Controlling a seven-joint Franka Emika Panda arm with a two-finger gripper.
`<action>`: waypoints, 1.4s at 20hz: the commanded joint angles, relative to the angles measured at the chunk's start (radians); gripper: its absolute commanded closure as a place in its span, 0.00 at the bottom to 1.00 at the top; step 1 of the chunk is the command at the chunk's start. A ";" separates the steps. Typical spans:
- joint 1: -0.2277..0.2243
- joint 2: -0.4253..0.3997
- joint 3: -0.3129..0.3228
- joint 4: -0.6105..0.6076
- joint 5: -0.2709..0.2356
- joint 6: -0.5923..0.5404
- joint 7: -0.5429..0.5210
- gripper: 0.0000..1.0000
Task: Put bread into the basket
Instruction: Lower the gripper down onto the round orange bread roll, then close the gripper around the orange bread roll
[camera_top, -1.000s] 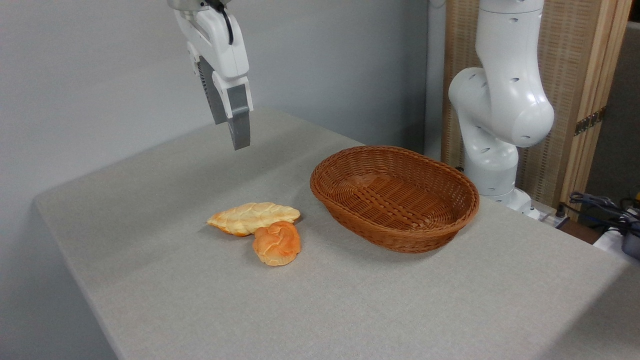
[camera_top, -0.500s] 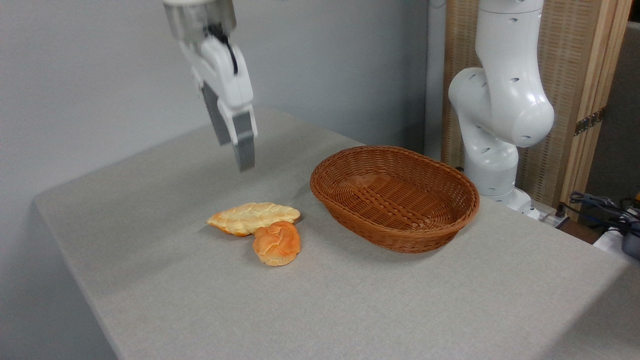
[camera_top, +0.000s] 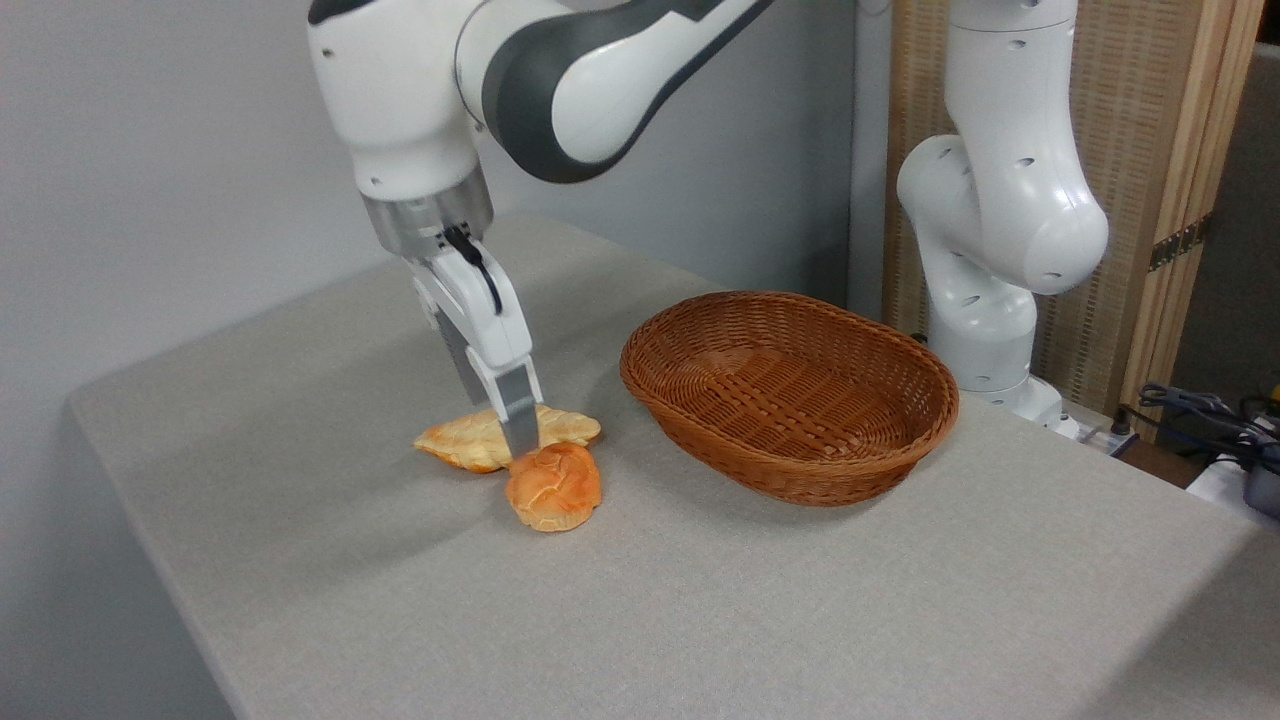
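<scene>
The bread, a small round orange-brown knotted roll, lies on the grey table left of the basket. It touches a paler braided loaf just behind it. The basket, oval reddish-brown wicker, stands empty at centre right. My gripper has come down to a little above the breads. Its near grey finger stands in front of the braided loaf, with its tip at the roll's upper left edge. The far finger shows to the left of it. The jaws look open and hold nothing.
The arm's white base stands behind the basket at the right. Cables lie off the table's far right corner. A grey wall runs behind the table and a wooden screen stands at the right.
The gripper has dropped from high above the table straight down, to a little above the two breads. Bread and basket have not moved.
</scene>
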 joint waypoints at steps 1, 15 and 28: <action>0.000 0.014 0.029 -0.027 0.068 0.011 0.013 0.00; -0.013 0.116 0.023 -0.031 0.079 0.014 0.025 0.53; -0.016 0.107 0.020 -0.028 0.060 -0.014 0.048 0.78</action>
